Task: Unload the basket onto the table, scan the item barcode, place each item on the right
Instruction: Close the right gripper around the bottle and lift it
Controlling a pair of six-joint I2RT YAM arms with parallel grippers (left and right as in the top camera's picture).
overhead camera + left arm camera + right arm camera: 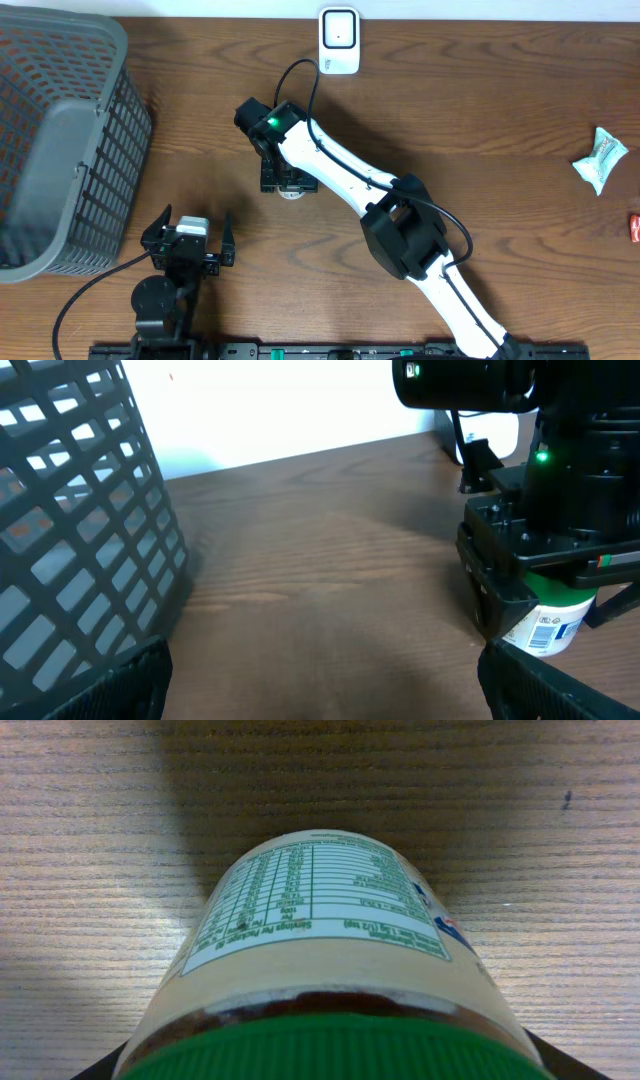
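A jar with a green lid and a pale label stands upright on the wooden table, left of centre. My right gripper comes down over it from above and hides most of it in the overhead view. In the left wrist view its black fingers press against both sides of the jar, and a small barcode shows on the label. A white scanner stands at the table's far edge. My left gripper rests near the front edge, open and holding nothing.
A large grey mesh basket fills the left side, close to my left gripper. At the far right lie a pale crumpled packet and a small red item. The right arm's cable loops near the scanner.
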